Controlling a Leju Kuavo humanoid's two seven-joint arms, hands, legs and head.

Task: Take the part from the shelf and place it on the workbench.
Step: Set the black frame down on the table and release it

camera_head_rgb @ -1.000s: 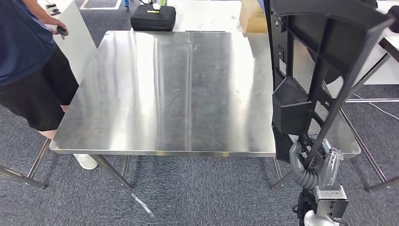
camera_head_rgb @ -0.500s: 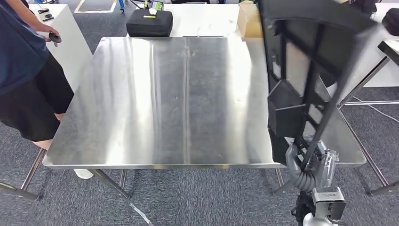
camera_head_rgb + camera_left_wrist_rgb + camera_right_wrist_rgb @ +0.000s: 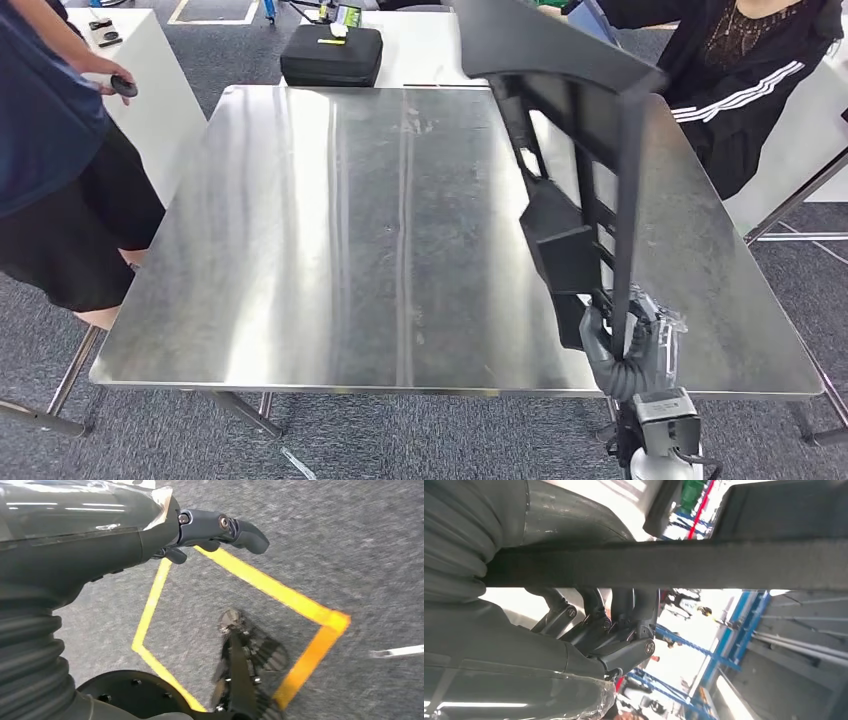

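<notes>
As before, part (image 3: 590, 200) in right hand (image 3: 625, 345)

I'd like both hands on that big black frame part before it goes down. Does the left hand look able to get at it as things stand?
Probably not yet. The left hand hangs over the grey carpet with yellow tape, while the right hand holds the black frame part above the steel workbench.
</notes>
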